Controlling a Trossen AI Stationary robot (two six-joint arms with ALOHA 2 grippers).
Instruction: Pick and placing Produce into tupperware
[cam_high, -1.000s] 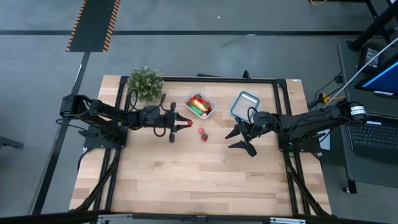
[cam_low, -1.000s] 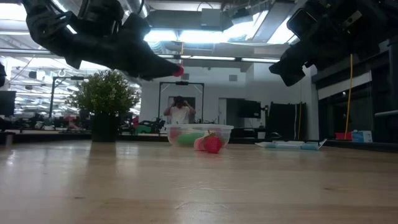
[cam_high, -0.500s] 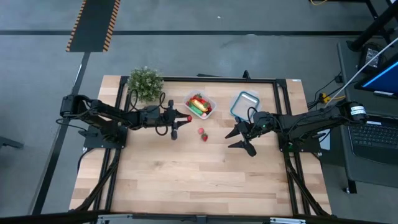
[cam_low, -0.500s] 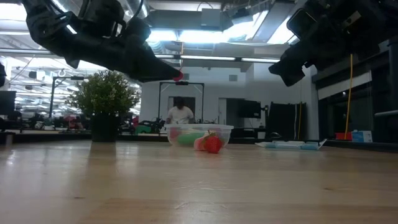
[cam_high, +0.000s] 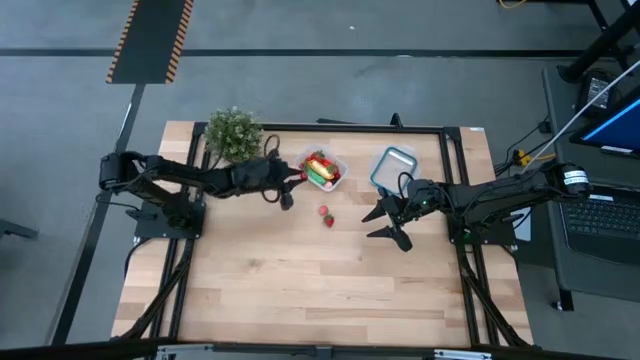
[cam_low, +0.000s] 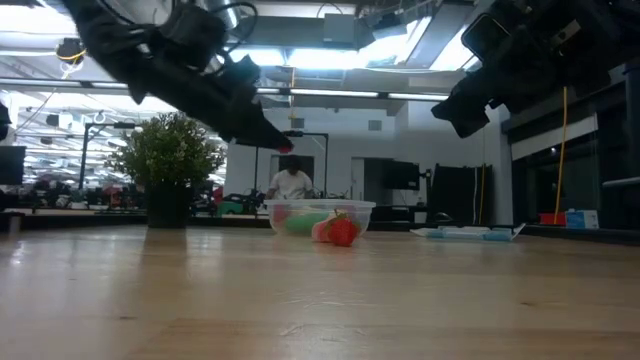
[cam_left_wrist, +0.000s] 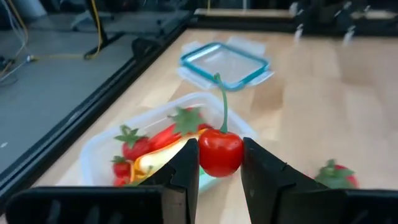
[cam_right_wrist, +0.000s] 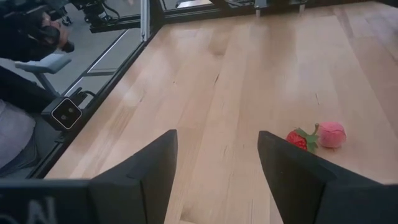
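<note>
The clear tupperware (cam_high: 322, 169) stands at the table's far middle and holds a yellow banana, strawberries and a green piece. My left gripper (cam_high: 298, 181) hovers at its left rim (cam_left_wrist: 99, 149), shut on a red cherry (cam_left_wrist: 220, 152) with a green stem. A strawberry (cam_right_wrist: 297, 139) and a pink piece (cam_right_wrist: 331, 134) lie together on the table in front of the tupperware. My right gripper (cam_high: 385, 220) stands open to their right, above the table, with nothing between its fingers. My left gripper pinches the cherry's round red body (cam_left_wrist: 205, 155) between its two fingers, one on each side. The fingers (cam_left_wrist: 186, 174) come from the table's left, slanting slightly down. The cherry is lifted clear, its stem (cam_left_wrist: 222, 106) pointing up.
A clear blue-rimmed lid (cam_high: 392, 165) lies right of the tupperware. A bushy potted plant (cam_high: 233, 133) stands at the far left. Bare wood runs along the near half of the table. A person (cam_low: 291, 182) shows in the room behind.
My left gripper has swung toward the table's far edge and the tupperware, carrying the cherry along, and now stands at the container's left rim. Its hold has stayed the same. The strawberry and the pink piece have stayed where they were.
</note>
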